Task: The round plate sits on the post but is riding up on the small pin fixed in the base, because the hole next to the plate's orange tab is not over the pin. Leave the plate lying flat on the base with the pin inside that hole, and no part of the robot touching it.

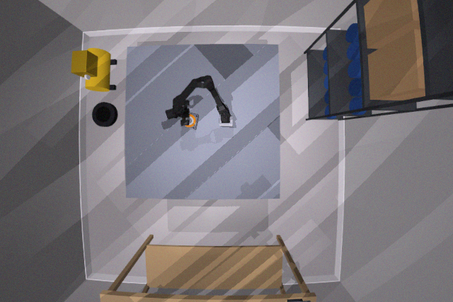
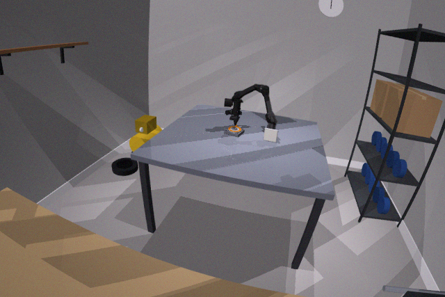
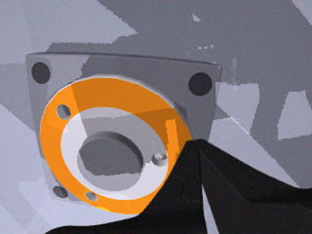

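Note:
The round plate [image 1: 192,119] [image 2: 240,129] [image 3: 99,93], orange with a pale middle, sits around the post [image 3: 109,156] on the square grey base [image 2: 235,134] [image 3: 122,63]. In the wrist view a small hole [image 3: 159,158] at the plate's right has something bright and rounded inside, perhaps the pin. A bright orange strip [image 3: 172,134], possibly the tab, is beside it. Two other holes are at the left and lower left. I cannot tell whether the plate lies flat. My gripper [image 2: 235,124] [image 3: 194,147] is shut and empty, its tips at the plate's right rim in the wrist view, hiding part of it; contact is unclear.
The base stands on the blue-grey table [image 1: 197,174] [image 2: 215,161]. A white block [image 1: 225,123] [image 2: 270,134] is at the arm's foot, right of the plate in the top and exterior views. Dark round spots mark the base's corners. Shelves and a yellow machine stand away from the table.

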Robot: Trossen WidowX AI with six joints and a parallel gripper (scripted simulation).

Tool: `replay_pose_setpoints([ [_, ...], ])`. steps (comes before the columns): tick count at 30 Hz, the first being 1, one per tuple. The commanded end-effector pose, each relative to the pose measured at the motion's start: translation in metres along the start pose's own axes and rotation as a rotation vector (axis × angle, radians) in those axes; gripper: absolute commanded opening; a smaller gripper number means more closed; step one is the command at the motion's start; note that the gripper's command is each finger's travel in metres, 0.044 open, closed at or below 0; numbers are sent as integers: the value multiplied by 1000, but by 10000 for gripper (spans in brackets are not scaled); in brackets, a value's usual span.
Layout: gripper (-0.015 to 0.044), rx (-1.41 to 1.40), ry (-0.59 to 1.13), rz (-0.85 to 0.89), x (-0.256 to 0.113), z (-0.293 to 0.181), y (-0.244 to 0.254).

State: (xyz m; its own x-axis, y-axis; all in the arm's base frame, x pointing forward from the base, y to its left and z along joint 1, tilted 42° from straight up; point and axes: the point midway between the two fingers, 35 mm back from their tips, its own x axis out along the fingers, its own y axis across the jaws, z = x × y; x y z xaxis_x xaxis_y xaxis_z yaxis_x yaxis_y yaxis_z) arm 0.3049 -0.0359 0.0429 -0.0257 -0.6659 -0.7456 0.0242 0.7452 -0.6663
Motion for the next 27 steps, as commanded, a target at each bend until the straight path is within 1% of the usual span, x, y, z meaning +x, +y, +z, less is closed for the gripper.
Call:
replay_pose_setpoints([
  [1, 0, -4, 2, -5, 1, -4, -1],
  [10, 0, -4, 2, -5, -1, -7, -1],
  [19, 0, -4, 2, -3, -41, -9, -1],
  [20, 0, -4, 2, -3, -42, -9, -1],
  [21, 0, -12, 2, -10, -34, -9, 0],
  [27, 0, -12, 2, -10, -34, -9, 0],
])
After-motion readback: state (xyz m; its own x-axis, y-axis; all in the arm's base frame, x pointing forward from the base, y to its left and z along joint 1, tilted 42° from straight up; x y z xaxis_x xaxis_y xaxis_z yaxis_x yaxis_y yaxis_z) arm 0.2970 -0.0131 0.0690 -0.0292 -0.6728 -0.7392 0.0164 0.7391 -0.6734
